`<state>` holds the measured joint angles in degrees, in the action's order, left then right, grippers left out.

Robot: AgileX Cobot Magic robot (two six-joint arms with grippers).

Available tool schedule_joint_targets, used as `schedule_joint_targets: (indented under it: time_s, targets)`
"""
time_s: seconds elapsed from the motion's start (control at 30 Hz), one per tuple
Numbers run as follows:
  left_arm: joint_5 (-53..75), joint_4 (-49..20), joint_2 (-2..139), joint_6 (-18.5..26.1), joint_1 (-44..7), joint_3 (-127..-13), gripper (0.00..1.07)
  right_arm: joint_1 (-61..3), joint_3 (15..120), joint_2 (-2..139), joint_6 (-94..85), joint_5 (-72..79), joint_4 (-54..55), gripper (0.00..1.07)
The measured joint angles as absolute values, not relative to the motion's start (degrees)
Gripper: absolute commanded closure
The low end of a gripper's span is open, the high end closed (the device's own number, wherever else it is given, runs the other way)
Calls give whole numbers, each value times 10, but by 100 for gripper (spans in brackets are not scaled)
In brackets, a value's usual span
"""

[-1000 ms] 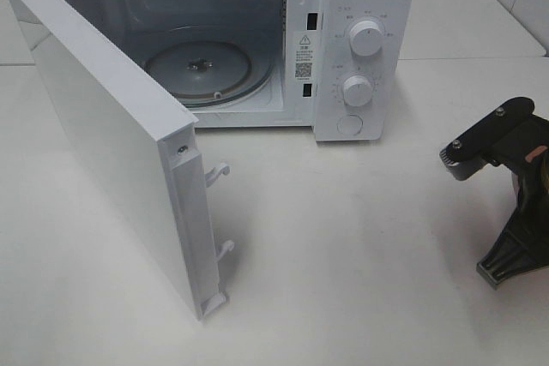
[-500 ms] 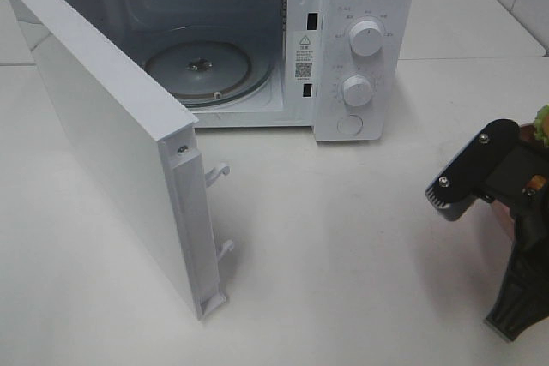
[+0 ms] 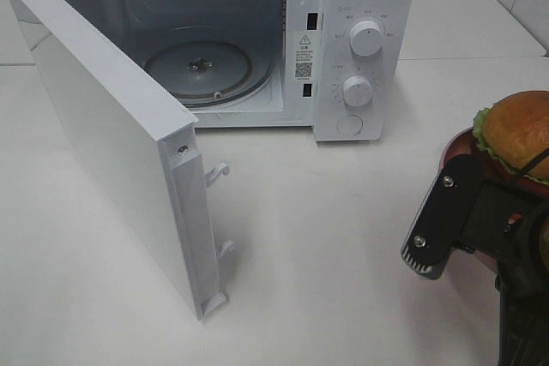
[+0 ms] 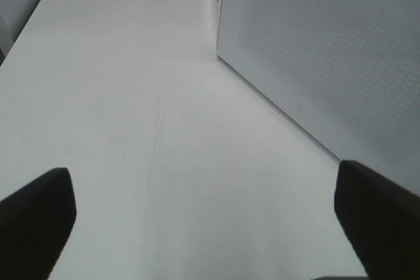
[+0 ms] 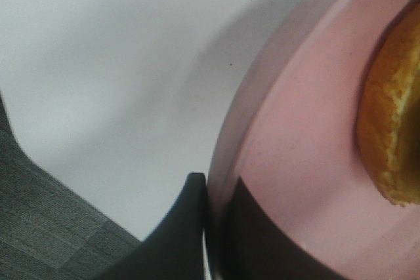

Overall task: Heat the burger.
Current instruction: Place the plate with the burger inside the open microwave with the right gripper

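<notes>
The burger (image 3: 519, 130), with a golden-brown bun and green lettuce, sits on a pink plate (image 3: 454, 148) at the right edge of the exterior view. In the right wrist view my right gripper (image 5: 220, 227) is shut on the rim of the pink plate (image 5: 295, 162), one finger (image 5: 187, 227) under it and one on top, with the bun's edge (image 5: 394, 122) just beyond. The right arm's black body (image 3: 455, 220) hides the grip in the exterior view. My left gripper (image 4: 210, 221) is open and empty over bare table beside the microwave's open door.
The white microwave (image 3: 364, 49) stands at the back with its door (image 3: 120, 135) swung wide open toward the front left. Its glass turntable (image 3: 202, 66) is bare. The table's edge and grey floor (image 5: 39, 214) show in the right wrist view.
The right arm has moved toward the front and tilted. The burger and pink plate, hidden one second ago, have come into view at the right edge.
</notes>
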<state>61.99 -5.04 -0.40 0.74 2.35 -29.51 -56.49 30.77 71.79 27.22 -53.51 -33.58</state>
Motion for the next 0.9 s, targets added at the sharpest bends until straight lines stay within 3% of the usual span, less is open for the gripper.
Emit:
schedule_joint_targets:
  time_s: [0.23, 0.9]
  targets:
    - [620, -50, -4, 7, 23, -295, 6, -596, 308, 718, 199, -533, -340, 107]
    - [620, -50, -4, 7, 23, -295, 6, -598, 307, 718, -69, -466, -344, 107]
